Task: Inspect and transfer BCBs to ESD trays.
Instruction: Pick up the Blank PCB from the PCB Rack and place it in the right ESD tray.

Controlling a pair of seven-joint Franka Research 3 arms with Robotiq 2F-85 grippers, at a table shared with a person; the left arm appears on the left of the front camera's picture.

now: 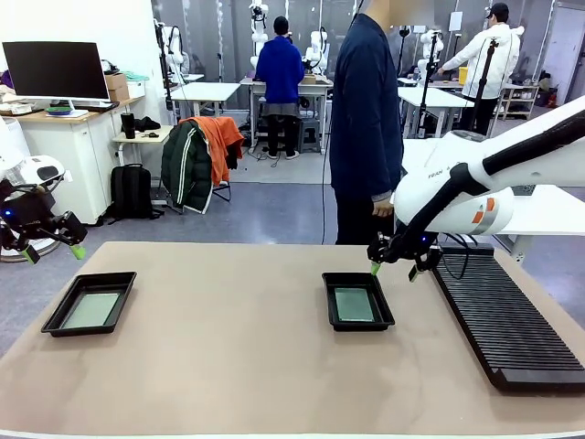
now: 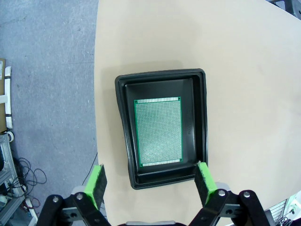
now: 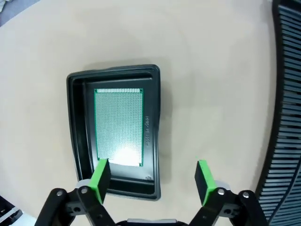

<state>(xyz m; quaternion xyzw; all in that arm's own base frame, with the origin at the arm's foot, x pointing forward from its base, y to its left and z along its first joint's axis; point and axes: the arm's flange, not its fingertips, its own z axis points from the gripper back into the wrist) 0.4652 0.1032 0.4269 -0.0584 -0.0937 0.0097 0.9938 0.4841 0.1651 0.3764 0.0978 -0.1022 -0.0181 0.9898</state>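
Note:
Two black ESD trays sit on the tan table. The left tray point(image 1: 90, 303) point(image 2: 162, 127) holds a flat BCB point(image 1: 91, 310) point(image 2: 158, 132). A second BCB point(image 1: 354, 304) point(image 3: 118, 126) lies flat in the middle tray point(image 1: 357, 301) point(image 3: 116, 129). My left gripper point(image 1: 53, 251) point(image 2: 149, 183) hovers open above the left table edge, over its tray's near rim. My right gripper point(image 1: 394, 269) point(image 3: 153, 180) hangs open above the near right corner of the middle tray, nothing between its green pads.
A long black ribbed rack point(image 1: 507, 315) point(image 3: 287, 108) lies along the table's right side. A person in a dark coat point(image 1: 366, 119) stands at the far edge behind the middle tray. Bare tabletop point(image 1: 228, 347) stretches between the trays and in front.

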